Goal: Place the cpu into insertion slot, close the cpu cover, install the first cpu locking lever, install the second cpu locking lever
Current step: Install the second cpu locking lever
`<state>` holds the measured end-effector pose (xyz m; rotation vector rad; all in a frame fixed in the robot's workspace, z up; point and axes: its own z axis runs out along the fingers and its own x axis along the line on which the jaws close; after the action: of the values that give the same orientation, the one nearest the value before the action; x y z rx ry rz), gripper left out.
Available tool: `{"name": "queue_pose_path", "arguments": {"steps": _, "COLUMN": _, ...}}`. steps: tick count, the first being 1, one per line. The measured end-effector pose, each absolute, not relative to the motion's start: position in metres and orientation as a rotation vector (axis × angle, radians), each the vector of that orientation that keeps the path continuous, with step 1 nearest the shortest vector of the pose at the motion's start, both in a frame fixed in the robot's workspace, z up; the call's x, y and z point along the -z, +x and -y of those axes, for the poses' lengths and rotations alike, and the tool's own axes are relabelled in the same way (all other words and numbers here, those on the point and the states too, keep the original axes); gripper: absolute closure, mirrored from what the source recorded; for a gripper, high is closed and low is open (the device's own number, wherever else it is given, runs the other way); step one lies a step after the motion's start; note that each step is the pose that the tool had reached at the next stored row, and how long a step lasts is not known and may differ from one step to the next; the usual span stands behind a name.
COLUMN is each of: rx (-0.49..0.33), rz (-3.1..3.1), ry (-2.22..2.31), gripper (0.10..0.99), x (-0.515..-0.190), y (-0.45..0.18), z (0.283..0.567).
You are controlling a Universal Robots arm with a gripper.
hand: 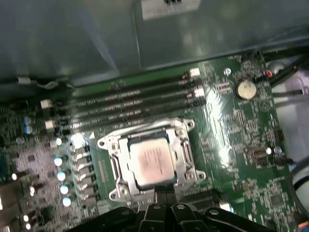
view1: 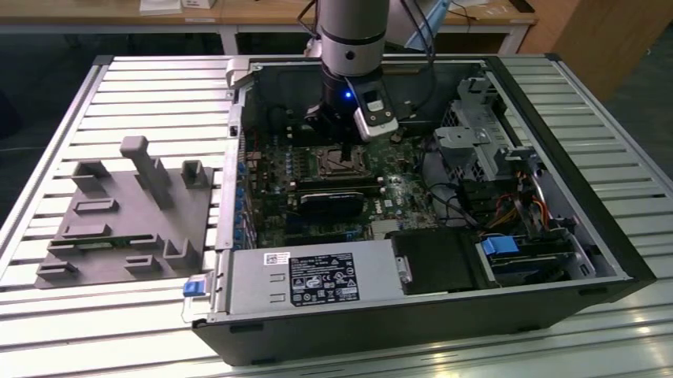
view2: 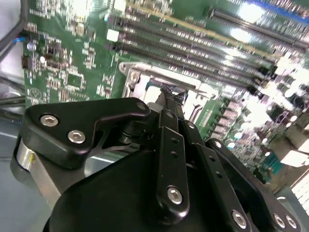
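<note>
The cpu [hand: 152,162], a dull silver square, lies flat in the insertion slot [view1: 339,161] on the green board. The silver cpu cover [hand: 145,137] lies down around it as a frame, with the chip's top showing through its window. In the first wrist view my gripper [hand: 164,192] hangs at one edge of the socket, its dark fingertips pressed together with nothing visible between them. In the second wrist view the gripper [view2: 169,91] tips reach just over the cover's frame [view2: 145,77]. In the exterior view the gripper [view1: 334,134] stands inside the open computer case, right over the socket.
Long black memory slots [hand: 130,99] run beside the socket, and a coin battery [hand: 246,88] sits further along. A black block [view1: 331,203] lies in front of the socket. The power supply [view1: 315,279], a drive cage [view1: 474,142] and cables crowd the case. A grey fixture [view1: 126,213] stands at the exterior view's left.
</note>
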<state>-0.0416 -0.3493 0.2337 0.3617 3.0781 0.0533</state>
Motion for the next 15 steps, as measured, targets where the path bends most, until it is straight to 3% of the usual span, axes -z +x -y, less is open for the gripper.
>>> {"name": "queue_pose_path", "arguments": {"steps": 15, "rx": -0.057, "rz": -3.078, "ry": 0.362, "gripper": 0.980, "x": -0.234, "y": -0.042, "z": 0.368}}
